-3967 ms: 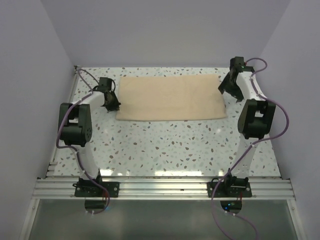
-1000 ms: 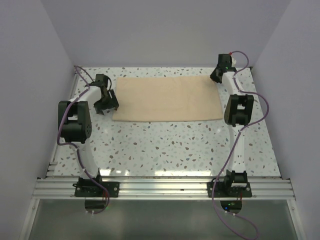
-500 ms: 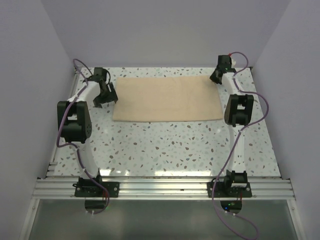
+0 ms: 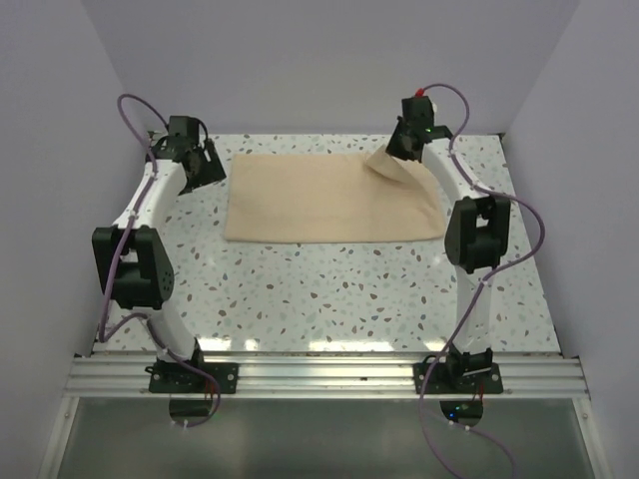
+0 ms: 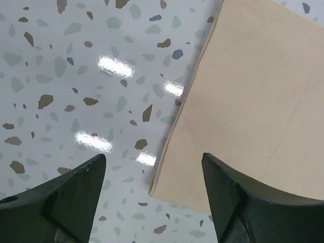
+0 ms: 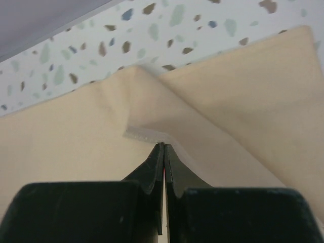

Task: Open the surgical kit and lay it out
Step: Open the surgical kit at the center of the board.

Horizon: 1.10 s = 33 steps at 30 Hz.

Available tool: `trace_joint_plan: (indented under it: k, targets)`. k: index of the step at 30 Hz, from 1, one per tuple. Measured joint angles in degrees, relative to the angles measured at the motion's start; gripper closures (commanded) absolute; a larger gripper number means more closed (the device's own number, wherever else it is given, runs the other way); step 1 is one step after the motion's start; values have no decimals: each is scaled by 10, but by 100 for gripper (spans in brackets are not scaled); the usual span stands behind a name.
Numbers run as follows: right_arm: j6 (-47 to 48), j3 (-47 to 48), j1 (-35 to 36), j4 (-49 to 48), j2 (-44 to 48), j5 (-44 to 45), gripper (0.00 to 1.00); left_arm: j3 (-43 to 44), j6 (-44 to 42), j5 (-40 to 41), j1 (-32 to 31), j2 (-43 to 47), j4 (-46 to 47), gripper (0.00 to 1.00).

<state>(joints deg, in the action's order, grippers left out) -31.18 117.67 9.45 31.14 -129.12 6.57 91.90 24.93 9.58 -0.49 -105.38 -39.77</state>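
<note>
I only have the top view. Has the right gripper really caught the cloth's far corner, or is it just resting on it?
Observer: Caught. On the right wrist view the right gripper is shut on the cloth, tips meeting at its hem.
Operator: One layer or more?
Observer: Cannot tell; the hemmed flap is folded back over more cloth beneath.
Operator: And the left?
Observer: On its wrist view the left gripper is open, the cloth's corner showing between its fingers, ungripped, table beside it.
</note>
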Motion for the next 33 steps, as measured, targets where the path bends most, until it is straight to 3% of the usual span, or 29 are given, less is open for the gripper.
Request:
trace_joint_plan:
  k: [6,12,18,24,25,26,27,28,30,33]
  targets:
    - [2,-82,70,-7,100,-28,100,-61,6,-2,0,99,4,19]
    - [-3,-318,115,-18,254,-62,100,-122,15,3,0,202,7,19]
    - [-20,-558,142,33,545,-94,100,-143,32,36,-26,282,-4,19]
    - [-61,-626,141,160,872,-69,100,-152,72,59,-78,344,-41,19]
    - [-70,-632,141,186,913,-62,63,-155,80,61,-84,358,-50,18]
    - [-82,-638,141,214,944,-60,46,-158,88,62,-90,373,-58,18]
    - [-87,-643,140,243,965,-59,38,-161,97,62,-95,388,-65,19]
    - [-93,-650,140,273,976,-58,23,-164,105,62,-98,404,-71,18]
    - [-100,-661,140,329,975,-57,4,-174,121,62,-100,436,-85,19]
    - [-99,-667,140,394,966,-45,4,-197,139,61,-101,480,-99,18]
